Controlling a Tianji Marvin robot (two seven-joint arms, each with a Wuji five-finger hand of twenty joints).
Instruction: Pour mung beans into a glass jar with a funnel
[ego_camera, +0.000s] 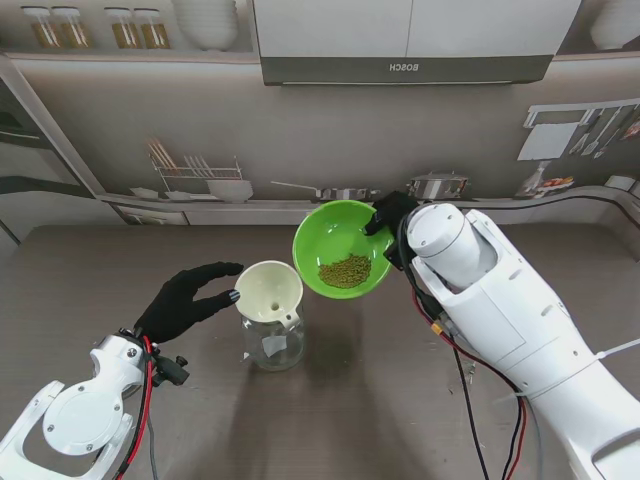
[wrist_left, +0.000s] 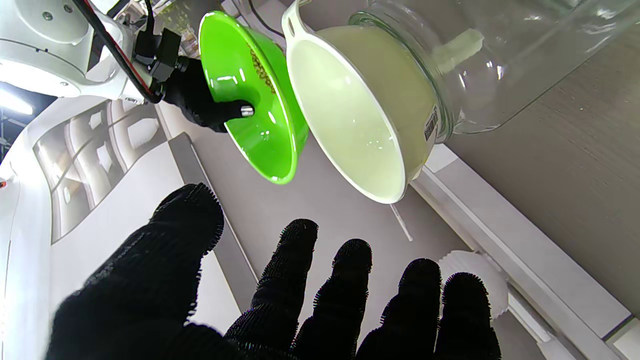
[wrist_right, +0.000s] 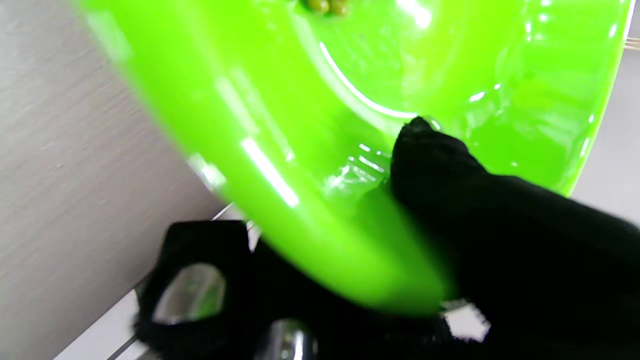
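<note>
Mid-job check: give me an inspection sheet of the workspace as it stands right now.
Surface: grey-brown table, bare where visible.
Job's things: glass jar upright, white funnel seated in its mouth. Green bowl raised, its rim next to the funnel's, mung beans piled toward the side nearer to me. No beans seen in the funnel.
Clutter: nothing seen on the table.
Hands: right hand grips the bowl's far rim, thumb inside. Left hand open, fingers spread beside the funnel; touching or not, cannot tell.
Cables: red and black leads along both forearms, clear of the jar.
Surroundings: kitchen backdrop with range hood, pots and utensils.
</note>
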